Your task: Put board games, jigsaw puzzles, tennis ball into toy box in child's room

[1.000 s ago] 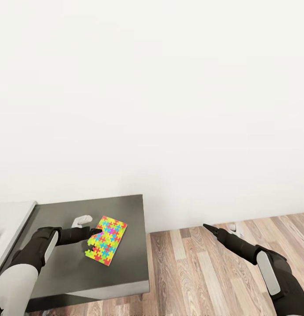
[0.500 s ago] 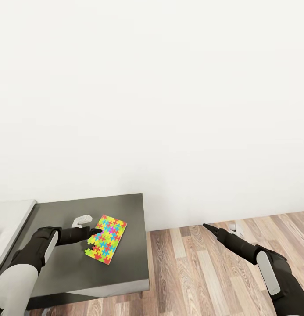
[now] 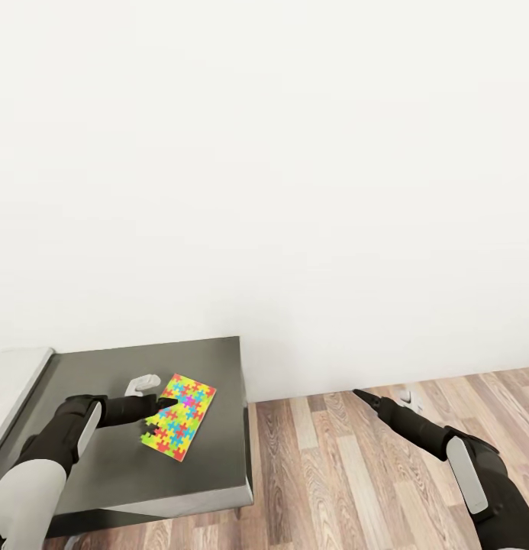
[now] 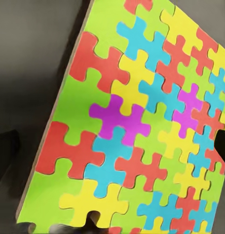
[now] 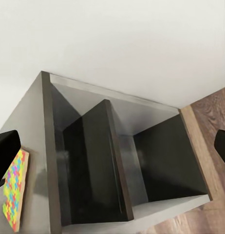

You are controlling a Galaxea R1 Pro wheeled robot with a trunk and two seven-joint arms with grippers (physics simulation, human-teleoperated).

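One jigsaw puzzle point(image 3: 180, 416), a thin multicoloured rectangle, lies on the dark-grey counter part of the table point(image 3: 211, 458). My left gripper point(image 3: 163, 406) is at the puzzle's near edge, open, with one dark finger over that edge. Up close in the left wrist view, the puzzle point(image 4: 137, 126) spans the space between the two fingers. My right gripper point(image 3: 362, 396) hangs open over the wood floor, right of the counter, holding nothing. The right wrist view catches the puzzle point(image 5: 12, 190) at a slant on the counter's top. The toy box, board games, tennis ball and bed are out of view.
A white wall rises behind the counter. The light-grey desk point(image 3: 12, 374) joins the counter at the left. From the right wrist view, the counter's side has open dark compartments point(image 5: 117, 161). Wood-plank floor point(image 3: 356, 473) spreads to the right.
The whole view has shifted a little, so counter and puzzle sit slightly further left in the picture. The left finger now reaches a bit farther over the puzzle's edge.
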